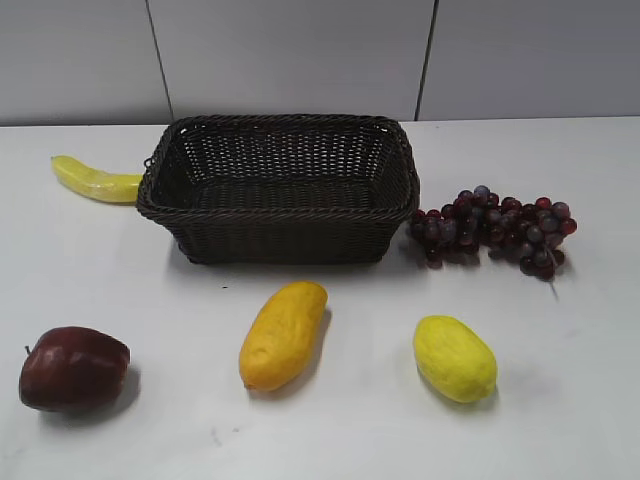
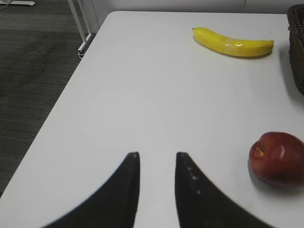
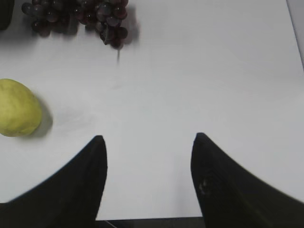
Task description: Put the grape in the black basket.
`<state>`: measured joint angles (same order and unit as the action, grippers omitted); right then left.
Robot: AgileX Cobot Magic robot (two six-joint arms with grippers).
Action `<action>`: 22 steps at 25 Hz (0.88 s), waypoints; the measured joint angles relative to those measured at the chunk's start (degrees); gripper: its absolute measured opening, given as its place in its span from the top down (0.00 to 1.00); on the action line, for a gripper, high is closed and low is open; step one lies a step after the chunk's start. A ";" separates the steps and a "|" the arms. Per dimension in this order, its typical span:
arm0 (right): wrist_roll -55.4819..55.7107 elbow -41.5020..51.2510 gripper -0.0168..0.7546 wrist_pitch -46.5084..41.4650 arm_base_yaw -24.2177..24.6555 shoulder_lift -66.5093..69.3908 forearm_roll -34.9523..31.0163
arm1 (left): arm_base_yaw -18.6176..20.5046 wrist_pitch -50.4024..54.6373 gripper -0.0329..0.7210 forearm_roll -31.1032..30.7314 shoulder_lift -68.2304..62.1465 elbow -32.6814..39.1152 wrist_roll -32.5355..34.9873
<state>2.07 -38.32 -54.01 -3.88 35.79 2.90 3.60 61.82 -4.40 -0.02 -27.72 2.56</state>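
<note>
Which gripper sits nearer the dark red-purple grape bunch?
Right. The right gripper has the dark red-purple grape bunch just ahead, slightly left. The left gripper sees only the banana and apple side.

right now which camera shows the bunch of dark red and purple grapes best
The exterior view: the whole elongated bunch of dark red and purple grapes lies unobstructed on the white table, right of the dark woven wicker basket. The right wrist view catches only its lower part, cropped at the top edge. The left wrist view shows none of it.
</note>
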 joint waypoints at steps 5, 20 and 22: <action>-0.94 -5.75 0.33 0.78 0.00 13.00 -3.72 | 0.00 0.00 0.65 0.00 0.00 0.00 0.00; -1.47 -21.21 0.21 9.30 0.00 46.67 -8.61 | 0.00 0.00 0.65 0.00 0.00 0.00 0.00; -1.47 -23.26 0.21 9.60 0.00 50.23 -8.79 | 0.00 0.00 0.65 0.00 0.00 0.00 0.00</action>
<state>0.61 -61.57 -44.41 -3.88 86.02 -5.88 3.60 61.82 -4.40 -0.02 -27.72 2.56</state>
